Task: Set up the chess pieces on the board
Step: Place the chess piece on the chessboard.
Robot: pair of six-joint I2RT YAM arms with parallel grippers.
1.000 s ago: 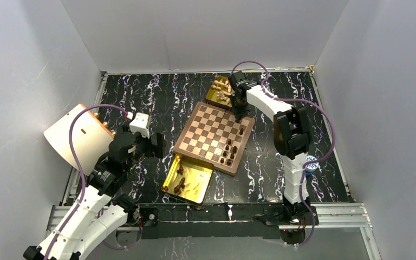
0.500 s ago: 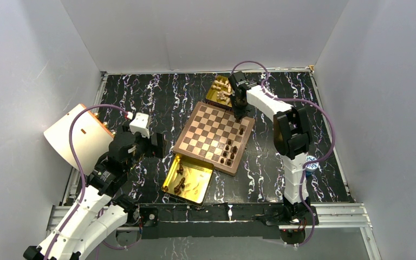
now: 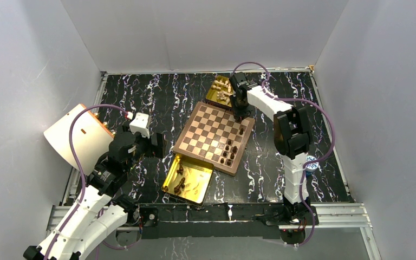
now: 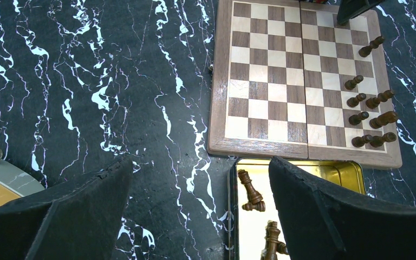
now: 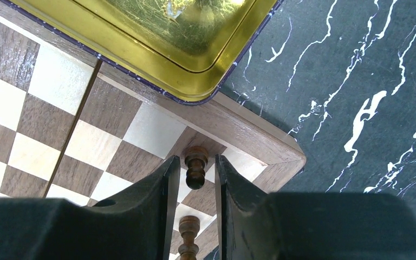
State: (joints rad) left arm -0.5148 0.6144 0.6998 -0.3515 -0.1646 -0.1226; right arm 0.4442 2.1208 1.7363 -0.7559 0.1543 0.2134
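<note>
The board lies mid-table, with several dark chess pieces standing along its right side. My right gripper hangs over the board's far right corner. In the right wrist view its jaws are open, either side of a dark piece that stands on the square next to the corner one with a thin gap at each finger. A second dark piece stands below it in that view. My left gripper is wide open and empty over bare table, beside the near gold tray holding loose dark pieces.
A far gold tray with cream pieces overlaps the board's top corner; its rim is close ahead of the right fingers. A pale rounded case sits at the left. A small blue object lies by the right arm.
The right jaws have spread apart off the dark piece on the square next to the corner one. Neither arm has otherwise shifted.
</note>
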